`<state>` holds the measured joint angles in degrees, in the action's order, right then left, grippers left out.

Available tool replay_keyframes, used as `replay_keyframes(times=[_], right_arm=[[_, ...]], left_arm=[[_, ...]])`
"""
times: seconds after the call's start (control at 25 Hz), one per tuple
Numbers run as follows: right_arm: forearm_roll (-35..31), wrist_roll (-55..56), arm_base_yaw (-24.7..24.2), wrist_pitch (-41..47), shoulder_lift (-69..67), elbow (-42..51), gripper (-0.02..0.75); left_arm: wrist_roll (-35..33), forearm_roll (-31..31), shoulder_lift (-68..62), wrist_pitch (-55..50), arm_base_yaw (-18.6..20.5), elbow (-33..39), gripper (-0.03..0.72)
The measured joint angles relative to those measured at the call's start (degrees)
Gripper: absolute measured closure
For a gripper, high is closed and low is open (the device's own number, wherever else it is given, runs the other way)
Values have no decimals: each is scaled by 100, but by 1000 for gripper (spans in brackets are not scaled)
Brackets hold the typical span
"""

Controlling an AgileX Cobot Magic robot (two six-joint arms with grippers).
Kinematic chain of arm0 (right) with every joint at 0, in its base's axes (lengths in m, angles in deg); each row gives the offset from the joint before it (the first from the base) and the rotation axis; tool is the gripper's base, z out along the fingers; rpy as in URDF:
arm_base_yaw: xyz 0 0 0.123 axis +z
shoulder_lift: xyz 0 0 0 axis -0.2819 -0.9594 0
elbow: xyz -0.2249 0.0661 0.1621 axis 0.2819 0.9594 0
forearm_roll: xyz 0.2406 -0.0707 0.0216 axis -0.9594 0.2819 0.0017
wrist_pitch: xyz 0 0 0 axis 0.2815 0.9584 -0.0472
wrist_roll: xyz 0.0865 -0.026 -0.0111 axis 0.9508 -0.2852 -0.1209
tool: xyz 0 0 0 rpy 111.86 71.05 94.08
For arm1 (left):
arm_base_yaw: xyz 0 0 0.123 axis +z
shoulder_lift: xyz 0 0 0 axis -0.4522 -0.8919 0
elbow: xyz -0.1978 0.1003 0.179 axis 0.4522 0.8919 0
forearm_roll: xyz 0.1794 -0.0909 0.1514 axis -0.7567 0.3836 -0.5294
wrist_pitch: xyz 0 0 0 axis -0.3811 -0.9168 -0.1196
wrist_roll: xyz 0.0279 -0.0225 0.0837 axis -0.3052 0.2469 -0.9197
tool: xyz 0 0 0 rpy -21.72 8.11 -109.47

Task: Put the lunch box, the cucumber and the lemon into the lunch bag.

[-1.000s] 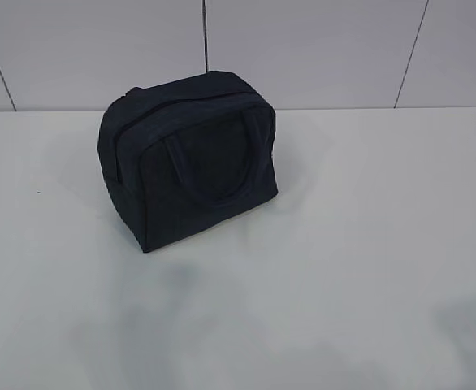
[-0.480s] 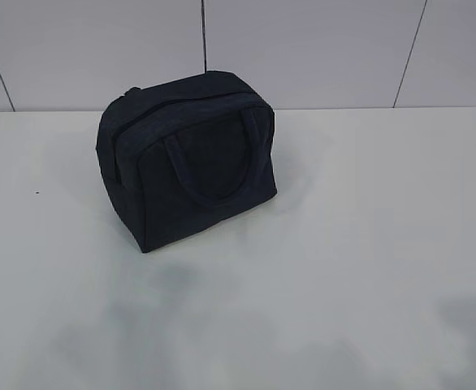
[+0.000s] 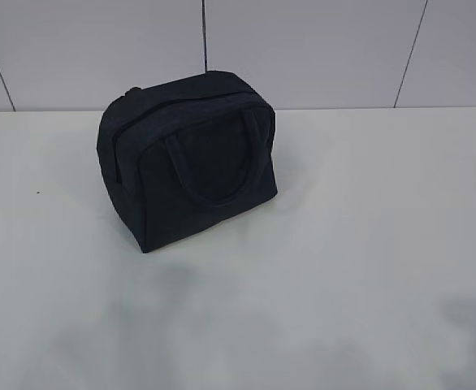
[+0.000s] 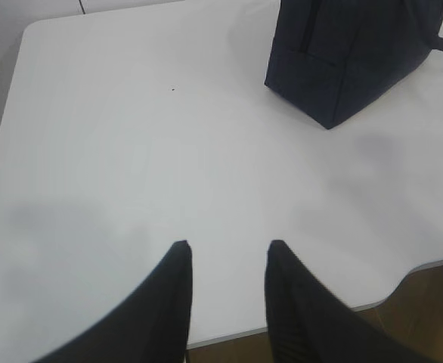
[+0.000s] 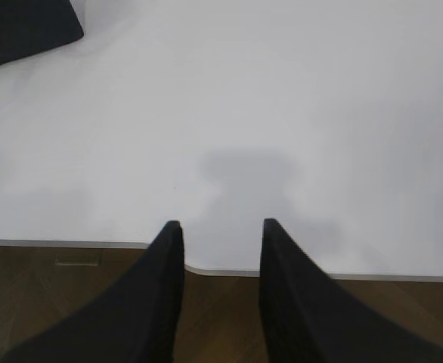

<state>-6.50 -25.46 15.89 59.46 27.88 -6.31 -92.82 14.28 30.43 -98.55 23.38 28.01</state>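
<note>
Table (image 3: pixel 368 244): white, tiled wall behind.
Lunch bag (image 3: pixel 188 158): upright, far ahead of both claws.
Left claw (image 4: pixel 225 249): spread, pinching nothing.
Right claw (image 5: pixel 220 225): spread, pinching nothing.

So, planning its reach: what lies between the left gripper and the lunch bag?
Only bare table between the left gripper and lunch bag, per the left wrist view.
</note>
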Motion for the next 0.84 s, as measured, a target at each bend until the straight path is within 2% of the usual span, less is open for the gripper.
replay_keyframes(times=[0.84], right_arm=[[0,0,0,-13,0,0,480]], left_arm=[[0,0,0,0,0,0,453]])
